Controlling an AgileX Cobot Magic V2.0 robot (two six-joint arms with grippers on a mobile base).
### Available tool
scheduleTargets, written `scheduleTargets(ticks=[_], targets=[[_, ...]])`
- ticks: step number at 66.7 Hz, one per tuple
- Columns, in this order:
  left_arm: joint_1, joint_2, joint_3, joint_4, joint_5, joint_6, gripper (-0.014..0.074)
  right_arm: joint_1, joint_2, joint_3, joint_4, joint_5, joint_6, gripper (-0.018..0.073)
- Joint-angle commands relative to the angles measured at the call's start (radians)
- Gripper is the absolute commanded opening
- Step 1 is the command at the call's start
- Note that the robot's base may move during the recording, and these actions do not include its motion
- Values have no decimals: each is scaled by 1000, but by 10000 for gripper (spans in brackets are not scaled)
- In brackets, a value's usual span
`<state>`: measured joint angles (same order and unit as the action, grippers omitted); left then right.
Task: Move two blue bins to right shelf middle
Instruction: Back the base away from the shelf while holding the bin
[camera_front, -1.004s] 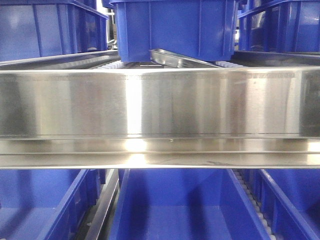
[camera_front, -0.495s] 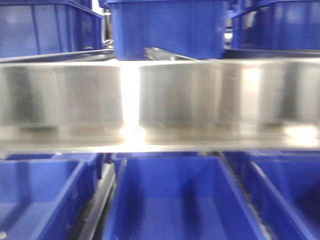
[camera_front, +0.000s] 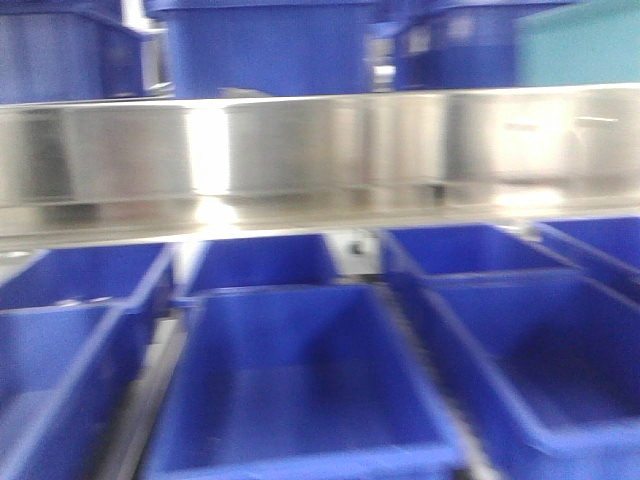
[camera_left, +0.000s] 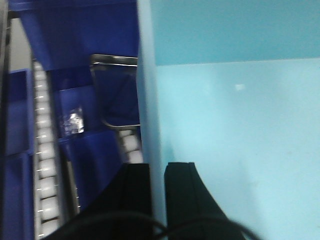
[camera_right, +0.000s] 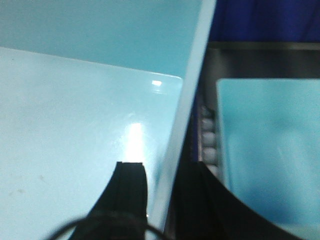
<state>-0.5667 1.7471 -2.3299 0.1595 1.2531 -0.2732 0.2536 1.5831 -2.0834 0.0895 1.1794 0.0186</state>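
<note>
Since half a second ago the front view has swung. The brushed steel shelf beam (camera_front: 320, 150) now sits higher in frame, the bins above it have slid toward nine o'clock, and a pale teal surface (camera_front: 580, 45) has come in at one o'clock, too blurred to identify.

Three dark blue plastic upper bins (camera_front: 265, 50) stand above the beam. Below it, seven dark blue lower bins (camera_front: 300, 390) can be made out. Three are in the near row and four are behind, though motion blur softens their edges.

Two pale teal bins show in the wrist views. The pale teal plastic bin (camera_left: 235, 140) fills the three o'clock half of the left wrist view. In the right wrist view it fills the nine o'clock half. The second pale teal bin (camera_right: 270, 150) lies at three o'clock there, just past a column of white rollers (camera_right: 207, 135).

The left gripper (camera_left: 157, 167) is nearly closed. Its two black fingers (camera_left: 135, 185) straddle the bin's upright side wall and clamp it between them. At nine o'clock from that wall run a white roller track (camera_left: 45, 165) and more dark blue plastic.

The right gripper (camera_right: 161, 167) stands a little wider. One finger is inside the bin and one outside, and they pinch the opposite wall's pale rim. The bin hangs between the two arms.
</note>
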Motion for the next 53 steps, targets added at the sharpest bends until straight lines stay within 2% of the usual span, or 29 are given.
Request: scheduleTargets(ticks=[1,31,41,53], targets=[[-9,-18,-17,-63,-32,7,-111,-3,-1,-8,-25,-64,18,-165],[-9,-18,-17,-57,-32,7,-111,-3,-1,-8,-25,-83,18,-165],[-9,-18,-17,-22,-32,7,-111,-3,-1,-8,-25,-116,18,-165],[-9,-18,-17,-16,-32,7,-111,-3,-1,-8,-25,-125,18,-165]])
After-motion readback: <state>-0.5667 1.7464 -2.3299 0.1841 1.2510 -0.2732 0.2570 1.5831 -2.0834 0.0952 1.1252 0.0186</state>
